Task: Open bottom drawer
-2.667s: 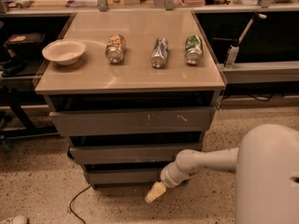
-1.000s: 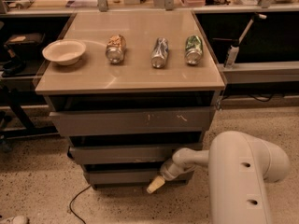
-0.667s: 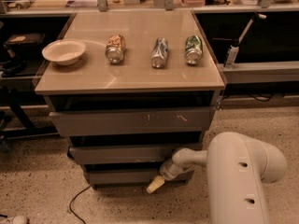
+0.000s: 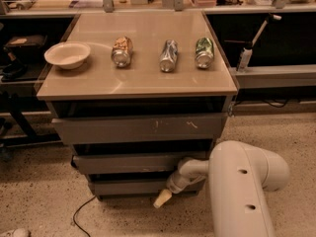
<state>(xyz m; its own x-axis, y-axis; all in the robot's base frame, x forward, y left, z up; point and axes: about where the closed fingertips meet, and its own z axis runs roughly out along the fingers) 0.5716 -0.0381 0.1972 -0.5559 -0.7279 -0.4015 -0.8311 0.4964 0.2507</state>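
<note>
The bottom drawer is the lowest of three grey-brown fronts under the tan tabletop, a plain short panel near the floor. Above it sit the middle drawer and the tall top drawer with white scuffs. My gripper hangs at the bottom drawer's front right, its cream tip pointing down-left over the drawer's lower edge. My white arm fills the lower right and reaches in from there.
On the tabletop lie a white bowl at the left and three cans on their sides. A black cable runs on the speckled floor at the cabinet's front left. Shelving stands behind.
My arm has dropped and shifted left, and still covers much of the lower right. The gripper has stayed at the bottom drawer's front right. The drawers look unmoved.
</note>
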